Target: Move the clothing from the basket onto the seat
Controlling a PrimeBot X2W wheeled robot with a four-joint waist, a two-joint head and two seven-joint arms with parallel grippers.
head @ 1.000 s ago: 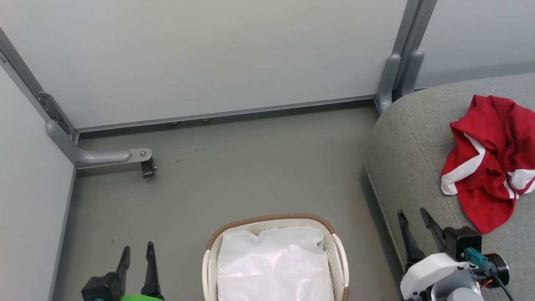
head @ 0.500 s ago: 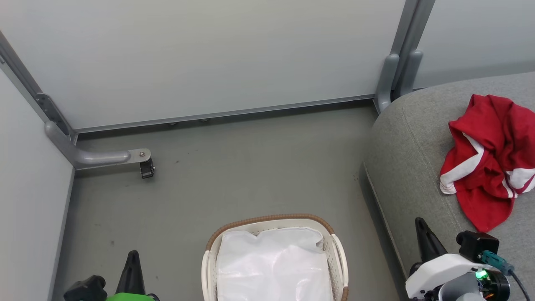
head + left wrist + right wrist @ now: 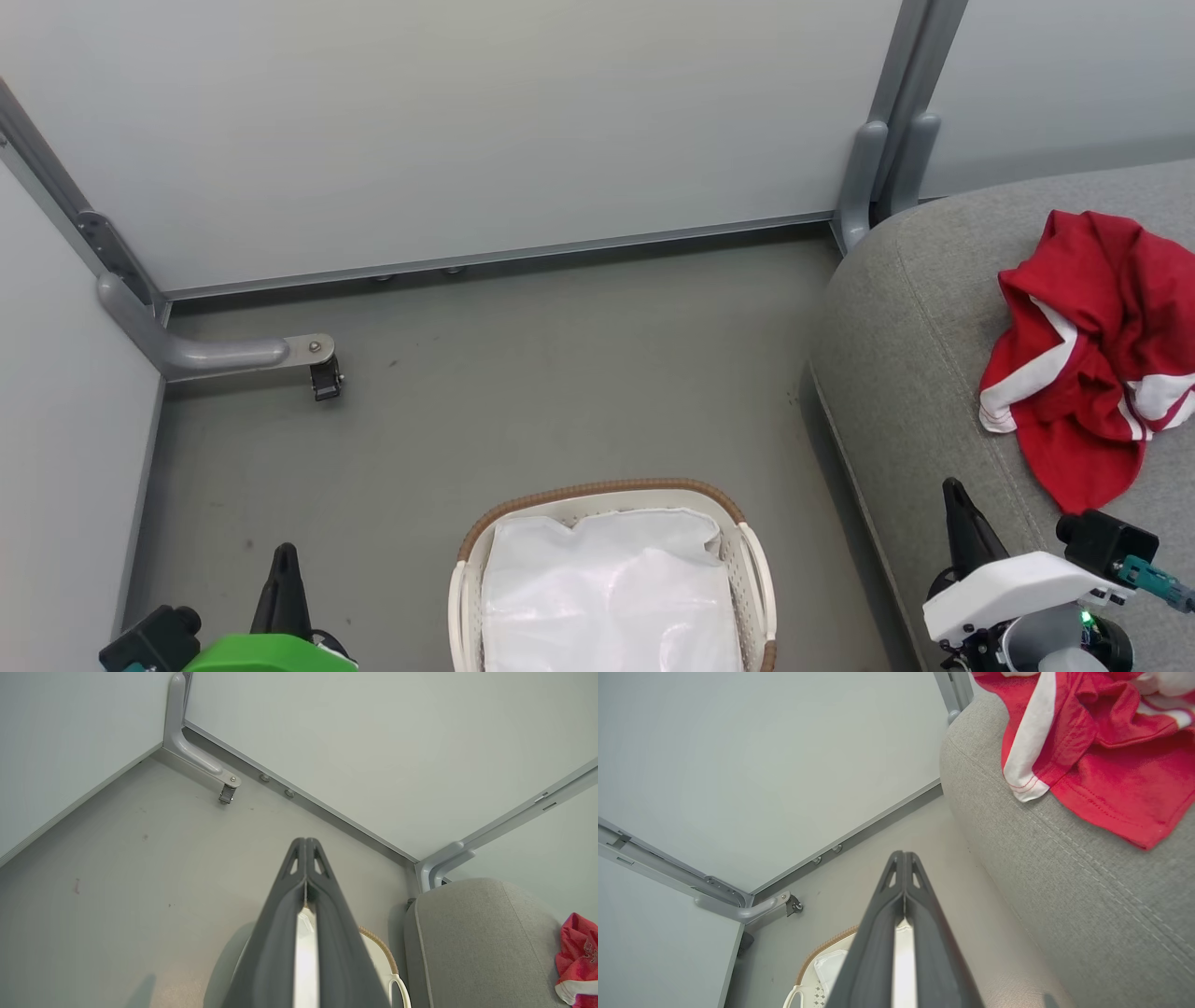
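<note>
left gripper (image 3: 283, 558) clenched, empty, low to the left of the basket | basket (image 3: 607, 487) between both grippers, white lining (image 3: 607, 597) visible inside | right gripper (image 3: 954, 499) clenched, empty, over the seat's near edge | seat (image 3: 906, 373) right of basket | red garment (image 3: 1074, 373) crumpled on seat, ahead-right of right gripper, the nearer arm; transfer looks complete
</note>
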